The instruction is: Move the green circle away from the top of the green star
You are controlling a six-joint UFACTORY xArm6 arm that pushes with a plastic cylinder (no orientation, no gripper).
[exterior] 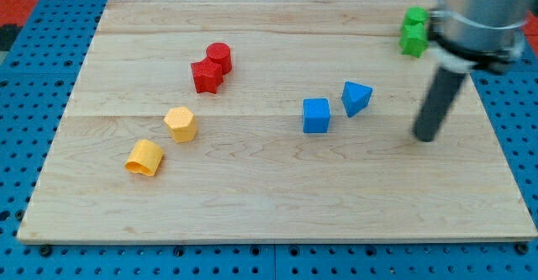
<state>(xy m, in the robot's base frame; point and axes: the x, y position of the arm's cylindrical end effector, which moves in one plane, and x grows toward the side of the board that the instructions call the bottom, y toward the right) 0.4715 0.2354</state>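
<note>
The green circle sits at the view's top right, touching the top of the green star just below it. My tip rests on the wooden board well below the two green blocks and slightly to their right, apart from them. The rod rises to the arm's grey body at the top right corner, which partly hides the right edge of the green blocks.
A blue triangle and a blue cube lie left of my tip. A red cylinder touches a red star at upper left. A yellow hexagon and another yellow block lie at left.
</note>
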